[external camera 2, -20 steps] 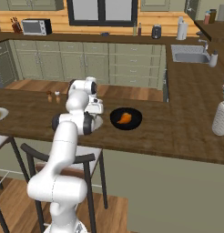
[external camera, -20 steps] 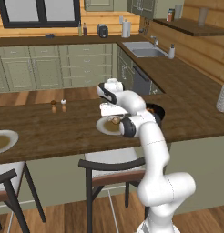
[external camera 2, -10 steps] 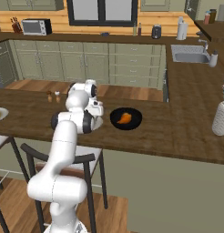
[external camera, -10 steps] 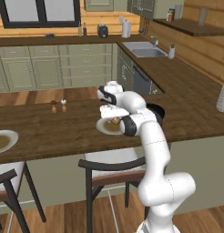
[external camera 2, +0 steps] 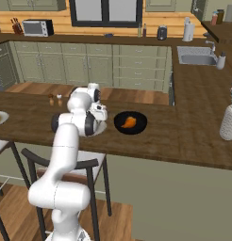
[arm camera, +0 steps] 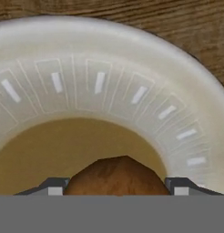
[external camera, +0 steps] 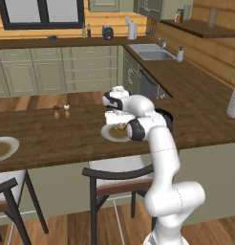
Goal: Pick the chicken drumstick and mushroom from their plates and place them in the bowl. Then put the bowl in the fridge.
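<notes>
Two fingertips [arm camera: 53, 186] flanking mushroom [arm camera: 116, 176] on plate [arm camera: 109, 68], gripper [arm camera: 116, 187] lower than before (grip unclear), drumstick [external camera 2: 129, 122] in bowl [external camera 2: 139, 128].

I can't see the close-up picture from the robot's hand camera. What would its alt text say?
A brown mushroom sits between the two dark fingertips of the robot's gripper, seen from very close. It rests on the beige centre of a round white plate with a ridged rim, on a dark wooden counter.

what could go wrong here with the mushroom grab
The mushroom is a small rounded lump between the tool tips, so it may squirt out as they close. The tips sit low over the plate and may scrape or drag it. The bowl with the chicken drumstick lies close, so a wide swing might bump it.
</notes>
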{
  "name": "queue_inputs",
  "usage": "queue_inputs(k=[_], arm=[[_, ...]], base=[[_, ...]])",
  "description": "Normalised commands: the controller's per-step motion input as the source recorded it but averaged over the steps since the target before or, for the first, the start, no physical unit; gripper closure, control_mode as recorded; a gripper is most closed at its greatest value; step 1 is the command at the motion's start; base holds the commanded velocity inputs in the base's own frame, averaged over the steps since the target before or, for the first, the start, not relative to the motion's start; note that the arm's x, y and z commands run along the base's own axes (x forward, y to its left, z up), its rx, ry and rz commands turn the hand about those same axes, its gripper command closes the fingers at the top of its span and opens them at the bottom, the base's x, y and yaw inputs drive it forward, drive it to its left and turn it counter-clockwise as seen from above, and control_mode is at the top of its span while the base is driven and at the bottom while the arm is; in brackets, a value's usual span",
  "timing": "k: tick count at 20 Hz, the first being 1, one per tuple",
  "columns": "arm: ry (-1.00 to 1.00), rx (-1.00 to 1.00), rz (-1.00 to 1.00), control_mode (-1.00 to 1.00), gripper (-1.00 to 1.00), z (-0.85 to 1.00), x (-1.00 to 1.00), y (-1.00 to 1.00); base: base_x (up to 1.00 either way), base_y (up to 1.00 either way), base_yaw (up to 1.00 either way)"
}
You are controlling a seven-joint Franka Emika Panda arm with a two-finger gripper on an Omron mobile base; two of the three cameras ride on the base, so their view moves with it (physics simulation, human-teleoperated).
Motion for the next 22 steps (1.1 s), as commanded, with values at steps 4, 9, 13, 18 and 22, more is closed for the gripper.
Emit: queue_inputs(k=[4,9,13,18,22], arm=[[-0.13,0.0,0.0,-1.0,1.0,0.0,-0.25,-0.01],[-0.37,0.0,0.0,-1.0,1.0,0.11,-0.71,-0.17],[-0.44,0.0,0.0,-1.0,1.0,0.26,-0.61,-0.37],[-0.43,0.0,0.0,-1.0,1.0,0.31,-0.57,-0.39],[-0.21,0.0,0.0,-1.0,1.0,0.83,-0.32,-0.22]], base=[[0.0,0.0,0.0],[0.0,0.0,0.0],[0.0,0.0,0.0],[0.0,0.0,0.0],[0.0,0.0,0.0]])
